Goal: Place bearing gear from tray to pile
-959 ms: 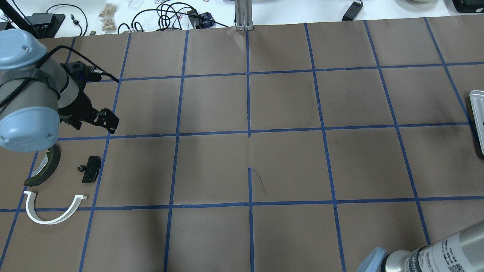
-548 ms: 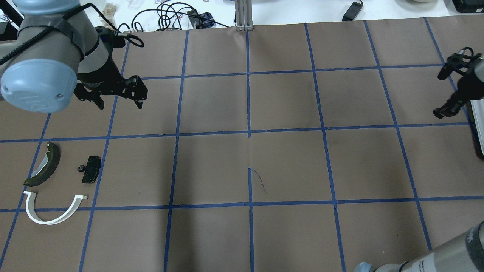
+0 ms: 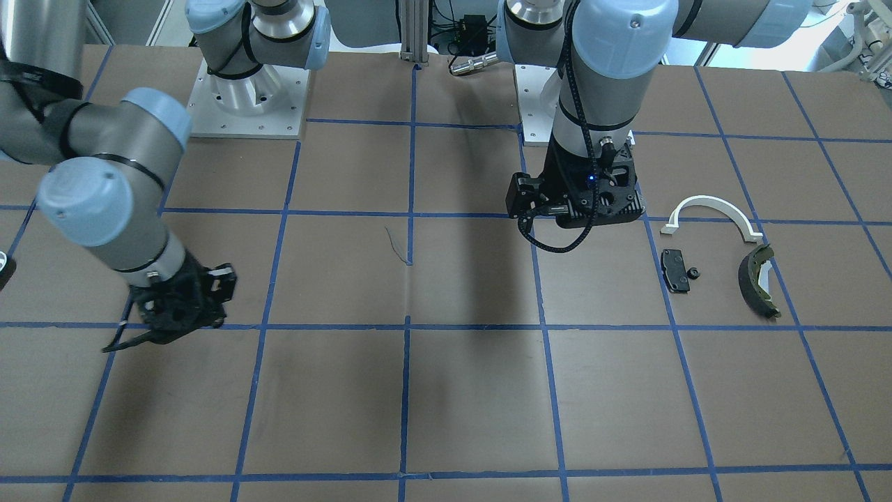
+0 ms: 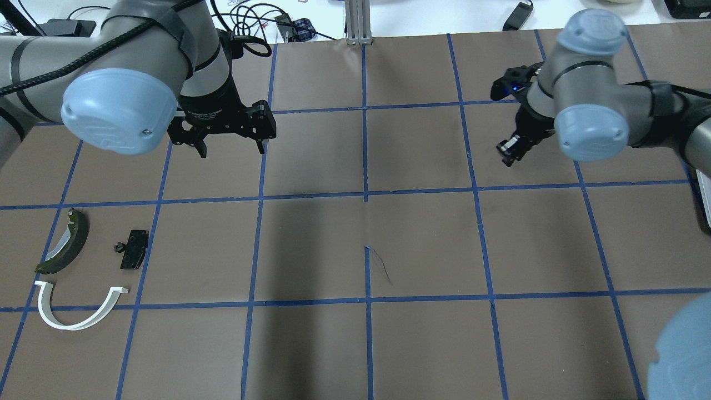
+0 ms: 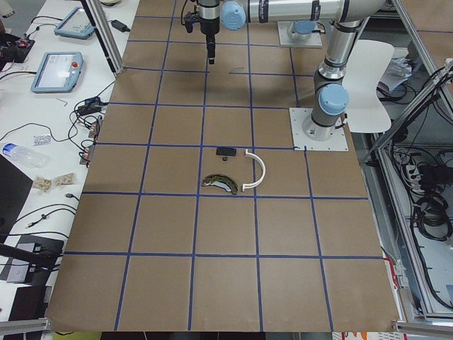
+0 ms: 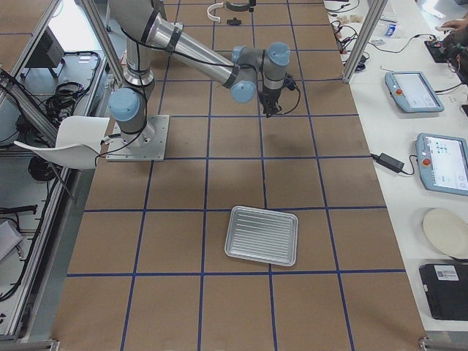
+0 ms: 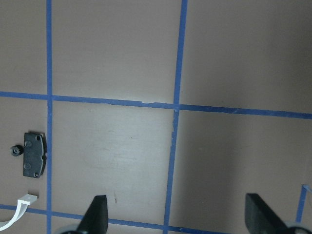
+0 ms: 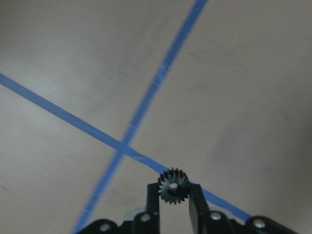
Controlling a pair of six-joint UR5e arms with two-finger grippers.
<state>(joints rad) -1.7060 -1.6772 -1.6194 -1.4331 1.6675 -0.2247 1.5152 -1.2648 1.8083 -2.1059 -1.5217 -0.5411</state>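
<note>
In the overhead view the pile sits at about 8 o'clock on the tabletop. It is made up of a curved brake shoe, a flat black pad and a white arc. A small gear already lies just beside the pad, at its 9 o'clock. The parts lie loose and apart, so there is bare paper between them where another piece could be set down.

At about 10 o'clock hangs the left end effector, its fingers spread wide with nothing between them. It is raised off the tabletop and well clear of the pile. That probably keeps the drop zone free, or readies it to receive a part.

At about 2 o'clock is the right end effector, closed on the bearing gear. Its wrist camera shows the small toothed wheel pinched at the fingertips with the bore facing the lens. Gripped this way, the teeth stand proud of the fingers and the gear should drop cleanly on release.

The tray, at 3 o'clock, lies bare in the right-hand side view. The gear is therefore off the tray but well apart from the pile, with most of the tabletop between them.
</note>
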